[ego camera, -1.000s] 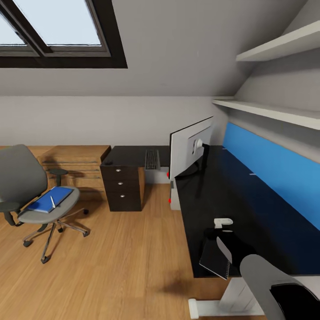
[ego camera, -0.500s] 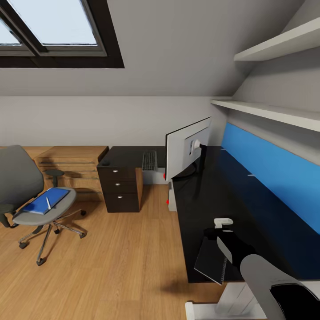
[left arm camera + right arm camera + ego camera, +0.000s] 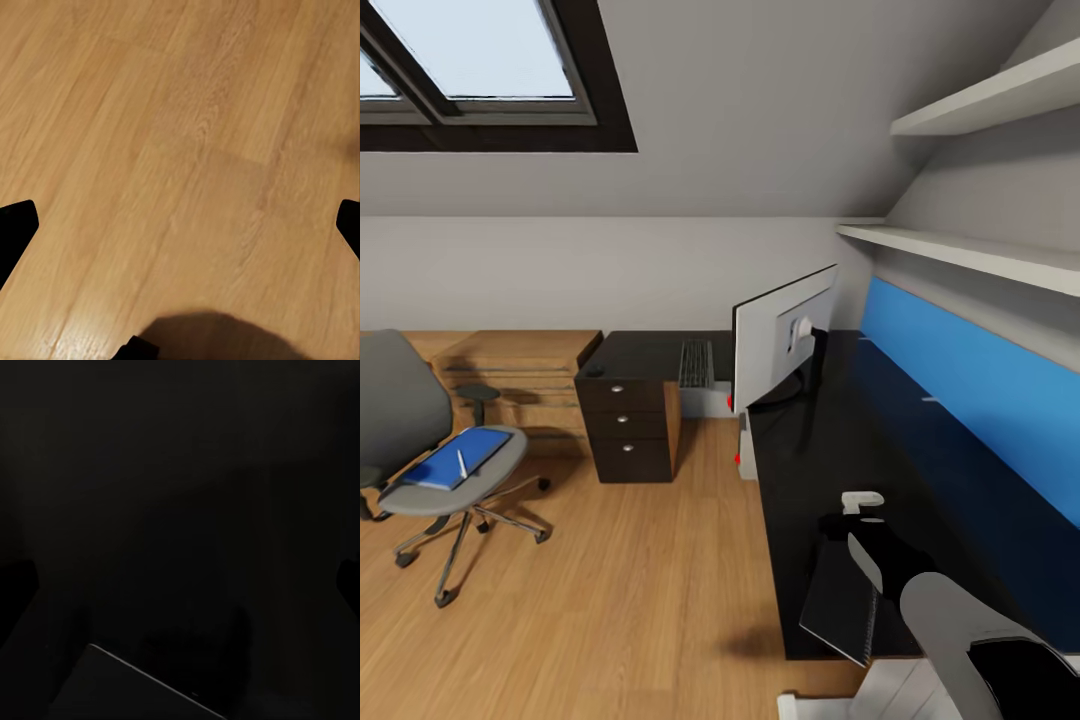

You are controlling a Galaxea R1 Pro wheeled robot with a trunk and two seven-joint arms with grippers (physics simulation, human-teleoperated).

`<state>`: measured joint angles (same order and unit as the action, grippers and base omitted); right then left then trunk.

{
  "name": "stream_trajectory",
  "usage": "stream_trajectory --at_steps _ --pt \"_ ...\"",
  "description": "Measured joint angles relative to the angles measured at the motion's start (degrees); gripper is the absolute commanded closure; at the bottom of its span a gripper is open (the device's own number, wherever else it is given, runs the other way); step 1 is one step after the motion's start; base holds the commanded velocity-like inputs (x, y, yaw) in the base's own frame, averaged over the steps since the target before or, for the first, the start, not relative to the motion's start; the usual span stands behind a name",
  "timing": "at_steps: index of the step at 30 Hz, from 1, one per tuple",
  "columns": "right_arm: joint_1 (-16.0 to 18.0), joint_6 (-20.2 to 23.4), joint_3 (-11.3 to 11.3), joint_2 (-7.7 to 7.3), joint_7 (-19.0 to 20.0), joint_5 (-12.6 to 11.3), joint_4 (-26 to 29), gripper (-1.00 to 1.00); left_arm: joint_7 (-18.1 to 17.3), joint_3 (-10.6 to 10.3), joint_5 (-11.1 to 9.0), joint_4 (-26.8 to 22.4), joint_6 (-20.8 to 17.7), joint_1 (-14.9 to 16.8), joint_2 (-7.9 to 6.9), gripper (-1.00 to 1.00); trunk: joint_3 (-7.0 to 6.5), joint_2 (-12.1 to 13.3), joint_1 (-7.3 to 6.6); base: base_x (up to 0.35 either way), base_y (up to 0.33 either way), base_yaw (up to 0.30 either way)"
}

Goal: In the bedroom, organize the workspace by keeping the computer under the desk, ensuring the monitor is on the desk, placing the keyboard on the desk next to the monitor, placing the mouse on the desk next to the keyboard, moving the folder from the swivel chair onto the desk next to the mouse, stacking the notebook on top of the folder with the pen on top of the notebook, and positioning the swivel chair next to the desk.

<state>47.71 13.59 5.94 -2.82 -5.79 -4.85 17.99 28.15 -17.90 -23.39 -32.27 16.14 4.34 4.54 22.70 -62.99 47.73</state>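
Notebook (image 3: 840, 600) lies at lower right of the head view, overhanging the black desk (image 3: 880, 440) edge, right gripper (image 3: 865, 550) over it, grip unclear. Left gripper (image 3: 180, 225) spread above floor. Slide notebook inward before lifting.

It was an attic room of a home, fitted out as a study. A sloped ceiling carried a dark-framed skylight (image 3: 480, 75), and white shelves (image 3: 960, 250) ran along the wall above a blue wall panel (image 3: 970, 390). An L-shaped black bench (image 3: 880, 440) with a drawer unit (image 3: 625, 425) bore a monitor (image 3: 780, 340) and keyboard (image 3: 696, 362). A grey swivel chair (image 3: 420, 440) stood on the wooden floor (image 3: 630, 580), well apart from the bench's long edge.
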Motion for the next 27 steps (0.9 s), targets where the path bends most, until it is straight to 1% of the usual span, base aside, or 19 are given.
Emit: stream_trajectory --at_steps 14,27 --pt "0.0 0.1 0.1 0.06 0.2 -0.1 -0.3 -1.0 0.5 0.3 -0.1 -0.1 0.1 0.0 0.14 -1.0 0.0 0.0 0.01 0.018 0.0 0.0" --pt "0.0 0.4 0.2 0.09 0.2 -0.1 -0.4 -1.0 0.5 0.3 -0.2 -0.2 0.1 0.0 0.26 -1.0 2.33 -5.2 2.86 0.0 0.0 0.0"
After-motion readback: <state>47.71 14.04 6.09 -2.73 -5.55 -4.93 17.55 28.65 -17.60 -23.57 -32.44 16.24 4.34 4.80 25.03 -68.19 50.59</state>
